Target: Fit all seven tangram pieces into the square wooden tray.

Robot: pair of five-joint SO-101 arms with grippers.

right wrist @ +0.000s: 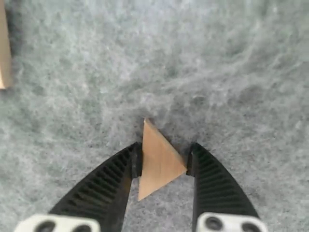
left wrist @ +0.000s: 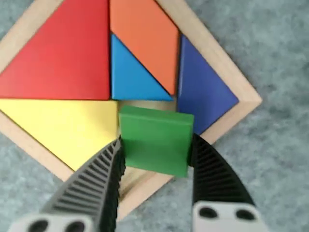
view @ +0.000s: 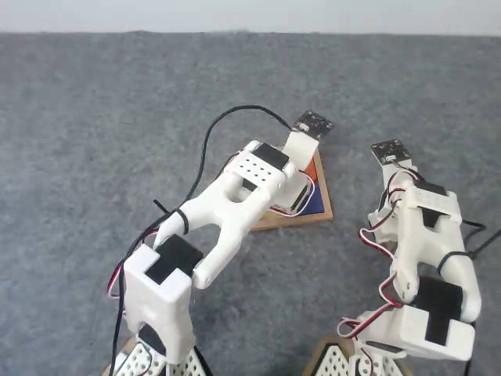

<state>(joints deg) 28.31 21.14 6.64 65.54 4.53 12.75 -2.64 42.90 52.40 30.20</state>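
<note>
Green square piece (left wrist: 154, 135) clamped in left pincer (left wrist: 155, 145)

White plastic left arm (view: 227, 211) and right arm (view: 427, 243), black motor blocks (view: 176, 258), black, red and white cables (view: 206, 149); ribbed black gripper fingers (left wrist: 96, 188) on pale screw-holed mounts (left wrist: 53, 224).
</note>
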